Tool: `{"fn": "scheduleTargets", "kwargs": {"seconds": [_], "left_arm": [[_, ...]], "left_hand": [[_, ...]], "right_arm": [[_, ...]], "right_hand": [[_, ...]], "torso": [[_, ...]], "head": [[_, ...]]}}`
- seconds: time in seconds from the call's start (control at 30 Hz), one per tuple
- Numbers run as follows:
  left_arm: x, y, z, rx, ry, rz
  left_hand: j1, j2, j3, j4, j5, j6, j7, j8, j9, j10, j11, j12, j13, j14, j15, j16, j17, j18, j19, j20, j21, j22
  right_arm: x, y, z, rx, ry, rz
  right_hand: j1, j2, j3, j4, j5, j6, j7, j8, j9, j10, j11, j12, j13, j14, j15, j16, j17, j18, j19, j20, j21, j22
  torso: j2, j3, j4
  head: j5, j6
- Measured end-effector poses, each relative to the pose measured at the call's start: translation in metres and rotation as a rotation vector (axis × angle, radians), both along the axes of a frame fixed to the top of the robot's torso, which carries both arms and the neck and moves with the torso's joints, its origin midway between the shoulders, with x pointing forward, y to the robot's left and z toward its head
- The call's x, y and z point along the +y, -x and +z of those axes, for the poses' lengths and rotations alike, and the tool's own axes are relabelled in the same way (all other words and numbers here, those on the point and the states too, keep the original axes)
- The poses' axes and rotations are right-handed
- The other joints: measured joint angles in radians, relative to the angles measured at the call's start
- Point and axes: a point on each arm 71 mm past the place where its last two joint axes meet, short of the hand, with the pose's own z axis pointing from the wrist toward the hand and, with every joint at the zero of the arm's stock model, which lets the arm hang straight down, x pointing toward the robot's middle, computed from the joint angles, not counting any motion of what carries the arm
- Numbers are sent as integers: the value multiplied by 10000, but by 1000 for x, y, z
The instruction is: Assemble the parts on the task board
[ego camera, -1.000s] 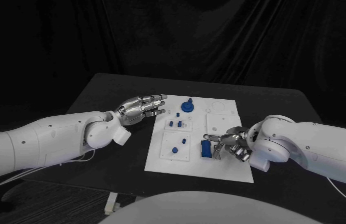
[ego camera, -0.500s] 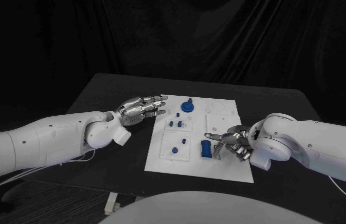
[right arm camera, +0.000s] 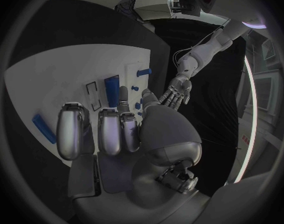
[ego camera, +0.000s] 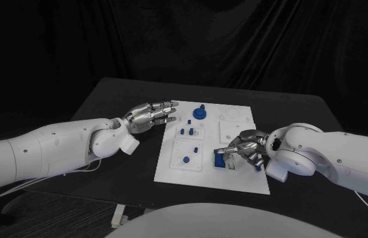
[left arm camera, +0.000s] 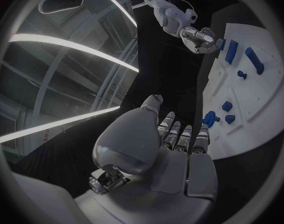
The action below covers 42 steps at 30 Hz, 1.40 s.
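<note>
The right hand [ego camera: 244,148] hovers, fingers closed and holding nothing, well above an upright blue block [ego camera: 219,159] near the board's [ego camera: 237,182] front; the open left hand [ego camera: 147,114] is farther off.

Black table [ego camera: 115,97], white task board [ego camera: 230,179]

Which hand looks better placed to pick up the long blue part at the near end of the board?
The right hand, probably. It hangs over the task board with its fingers well above the long blue part. The left hand is open beside the board's far left edge, well away.
</note>
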Motion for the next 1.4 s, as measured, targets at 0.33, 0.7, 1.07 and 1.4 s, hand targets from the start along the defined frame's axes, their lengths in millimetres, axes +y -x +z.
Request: {"fn": "scheduleTargets", "kwargs": {"seconds": [0.33, 0.7, 1.07, 1.4], "left_arm": [[2, 0, 1, -93, 70, 62], [0, 0, 1, -150, 139, 53], [-1, 0, 1, -150, 148, 39], [-2, 0, 1, -147, 160, 18]], "left_hand": [[0, 0, 38, -38, 0, 38, -38, 39, 0, 17, 17, 97, 17, 37, 36, 70, 11, 0, 36, 36, 38, 39], [0, 0, 38, -38, 0, 73, -2, 39, -1, 34, 34, 158, 21, 36, 36, 70, 11, 0, 36, 36, 38, 43], [0, 0, 38, -37, 0, 73, -3, 38, -2, 68, 68, 196, 30, 36, 36, 70, 10, 0, 36, 36, 38, 42], [0, 0, 65, -65, 0, 73, -2, 38, -3, 102, 101, 214, 40, 36, 35, 70, 9, 1, 36, 36, 38, 41]], "right_arm": [[-20, -15, 42, -2392, 270, 75], [-53, -29, 57, -3149, 3495, 1044], [-68, -26, 44, -3109, 5590, 2085], [-71, -22, 32, -2984, 6241, 2436]], "right_hand": [[492, 5, 40, -200, 969, 27, -27, -57, -221, -1, 1, 0, 1, -35, -35, -22, -183, 0, 0, 0, -61, 0], [-135, -246, -203, 102, 738, 1150, -251, -219, -493, 2, -152, 0, -1, -16, -169, -87, -283, 1, -20, -94, -126, 8], [-308, -178, -160, 281, 353, 1971, -501, -219, -348, -13, -342, 0, -2, -7, -365, -44, -84, 1, -17, -268, 29, 7], [-389, -129, -160, 335, 306, 1970, -501, -298, -326, 19, -374, 0, -3, -7, -365, -45, -119, 0, 18, -303, 28, 6]], "torso": [[1, 0, 5], [-1, -1, -6], [-3, -11, 4], [1, -10, 5]], "head": [[-108, 0], [-255, 0], [-566, 0], [-740, 0]]}}
